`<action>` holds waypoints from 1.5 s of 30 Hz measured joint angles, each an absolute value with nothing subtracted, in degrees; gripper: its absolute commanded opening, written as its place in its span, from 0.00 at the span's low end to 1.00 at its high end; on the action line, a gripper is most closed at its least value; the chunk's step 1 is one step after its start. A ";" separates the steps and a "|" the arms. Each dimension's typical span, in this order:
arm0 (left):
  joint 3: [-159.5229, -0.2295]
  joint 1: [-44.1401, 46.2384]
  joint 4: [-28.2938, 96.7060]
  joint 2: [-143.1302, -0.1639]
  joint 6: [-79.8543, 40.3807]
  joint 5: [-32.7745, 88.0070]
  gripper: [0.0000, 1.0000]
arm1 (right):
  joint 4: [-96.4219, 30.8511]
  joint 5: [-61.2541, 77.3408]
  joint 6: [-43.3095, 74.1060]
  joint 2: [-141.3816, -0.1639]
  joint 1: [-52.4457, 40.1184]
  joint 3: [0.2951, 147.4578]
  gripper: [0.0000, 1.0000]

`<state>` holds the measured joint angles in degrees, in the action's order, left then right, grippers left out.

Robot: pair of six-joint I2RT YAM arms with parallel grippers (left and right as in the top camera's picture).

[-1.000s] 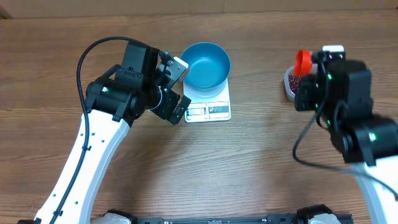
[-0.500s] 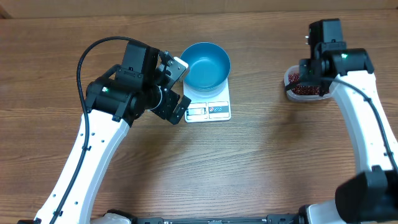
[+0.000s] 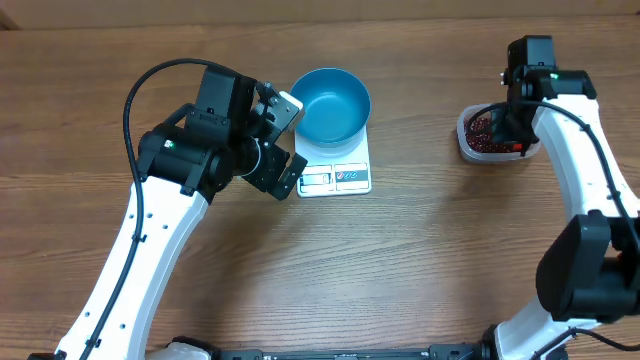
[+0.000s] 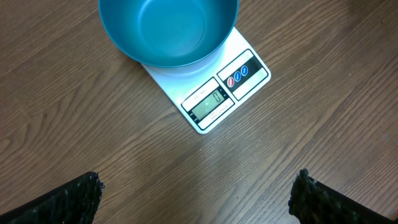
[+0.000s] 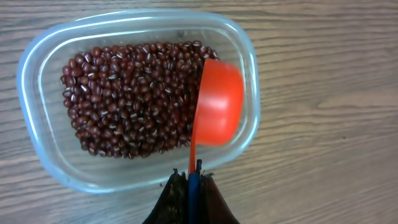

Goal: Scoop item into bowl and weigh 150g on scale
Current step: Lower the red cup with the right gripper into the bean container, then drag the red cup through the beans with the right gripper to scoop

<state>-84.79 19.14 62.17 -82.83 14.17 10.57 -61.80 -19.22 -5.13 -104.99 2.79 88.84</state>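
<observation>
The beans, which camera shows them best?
The right wrist view. There the beans fill the clear tub up close, each one plain, with the orange scoop over one end. Overhead they are only a small dark red patch, partly behind the right arm. The left wrist view shows none, only the bowl and scale.

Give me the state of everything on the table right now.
teal bowl, empty, on the kitchen scale.
kitchen scale, on, reading zero.
red beans, in the clear tub.
orange scoop, held by its handle over the clear tub.
left pincer, open, empty.
right pincer, shut on the orange scoop.
</observation>
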 measured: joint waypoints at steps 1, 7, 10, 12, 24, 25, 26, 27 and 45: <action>-84.79 19.14 62.19 -82.83 14.17 10.57 1.00 | -61.43 -19.22 -5.41 -105.32 2.79 88.84 0.03; -84.79 19.14 62.19 -82.83 14.17 10.57 1.00 | -60.71 -19.05 -6.11 -106.02 2.79 88.84 0.03; -84.79 19.14 62.19 -82.83 14.17 10.57 1.00 | -60.53 -18.83 -6.26 -106.06 2.79 88.84 0.03; -84.79 19.14 62.19 -82.83 14.17 10.57 1.00 | -60.51 -18.57 -6.52 -106.04 2.79 88.84 0.03; -84.79 19.14 62.19 -82.83 14.17 10.57 1.00 | -59.09 -17.78 -7.73 -106.06 2.79 88.84 0.03; -84.79 19.14 62.17 -82.83 14.17 10.57 1.00 | -58.98 -17.78 -7.75 -106.06 2.79 88.84 0.03; -84.79 19.14 62.17 -82.83 14.17 10.57 1.00 | -58.94 -17.78 -7.75 -106.06 2.79 88.84 0.03; -84.79 19.14 62.19 -82.83 14.17 10.57 1.00 | -58.94 -17.76 -7.73 -106.08 2.81 88.84 0.03; -84.79 19.14 62.17 -82.83 14.17 10.57 1.00 | -58.65 -16.82 -10.17 -106.48 2.79 88.84 0.03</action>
